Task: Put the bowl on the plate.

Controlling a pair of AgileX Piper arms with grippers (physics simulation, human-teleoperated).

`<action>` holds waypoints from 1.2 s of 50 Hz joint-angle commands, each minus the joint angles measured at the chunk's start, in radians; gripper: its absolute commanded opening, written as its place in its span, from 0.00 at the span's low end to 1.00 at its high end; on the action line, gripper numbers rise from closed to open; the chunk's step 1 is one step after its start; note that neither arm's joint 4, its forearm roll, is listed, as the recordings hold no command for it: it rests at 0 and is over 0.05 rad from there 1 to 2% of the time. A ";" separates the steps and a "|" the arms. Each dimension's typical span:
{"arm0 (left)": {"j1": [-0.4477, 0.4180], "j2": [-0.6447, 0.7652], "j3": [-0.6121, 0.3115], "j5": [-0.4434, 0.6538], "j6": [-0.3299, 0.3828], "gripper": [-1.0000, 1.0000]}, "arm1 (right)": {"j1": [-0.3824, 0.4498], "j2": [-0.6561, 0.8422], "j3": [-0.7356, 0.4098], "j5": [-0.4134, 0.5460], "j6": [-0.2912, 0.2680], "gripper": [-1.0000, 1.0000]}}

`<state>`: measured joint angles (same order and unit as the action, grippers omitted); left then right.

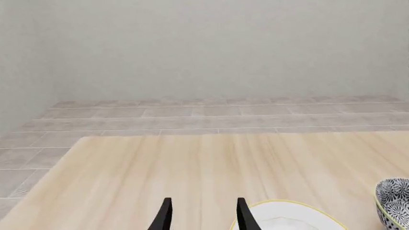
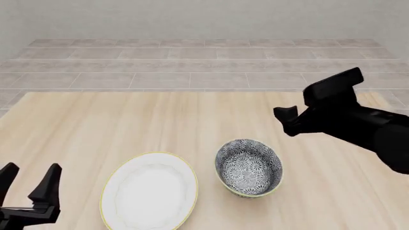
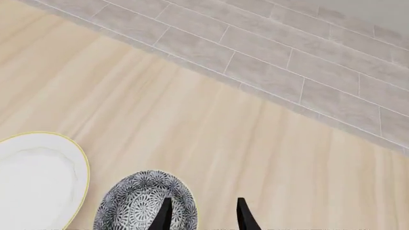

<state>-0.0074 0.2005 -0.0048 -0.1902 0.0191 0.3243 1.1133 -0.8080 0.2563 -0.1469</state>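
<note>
- Your bowl (image 2: 249,167) is sitting on the table (image 2: 128,124), just right of the plate (image 2: 149,190), not on it
- Your left gripper (image 2: 28,184) is gaping, holding nothing
- Your right gripper (image 3: 200,213) is hanging spread above the bowl, empty

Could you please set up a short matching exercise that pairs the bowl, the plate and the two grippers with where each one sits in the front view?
Things:
1. bowl
2. plate
3. left gripper
4. right gripper

Places or states:
A. raised over the table, up and to the right of the bowl
B. at the near left corner, open, holding nothing
C. on the table, just right of the plate
D. flat on the table, nothing on it, left of the bowl

Pairs: 1-C, 2-D, 3-B, 4-A
</note>
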 commanded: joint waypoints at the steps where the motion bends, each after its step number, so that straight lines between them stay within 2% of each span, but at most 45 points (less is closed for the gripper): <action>1: 0.000 0.055 0.004 -0.058 0.002 1.00 | 0.000 0.058 0.009 -0.018 -0.005 1.00; 24: -0.002 0.045 0.004 -0.046 0.004 1.00 | -0.004 0.082 0.070 -0.034 -0.018 1.00; 60: 0.000 0.034 0.004 -0.033 0.005 1.00 | -0.003 0.191 0.144 -0.143 -0.006 1.00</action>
<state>-0.0085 0.2278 -0.0005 -0.2173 0.0240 0.3228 1.2748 -0.6805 0.1396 -0.1561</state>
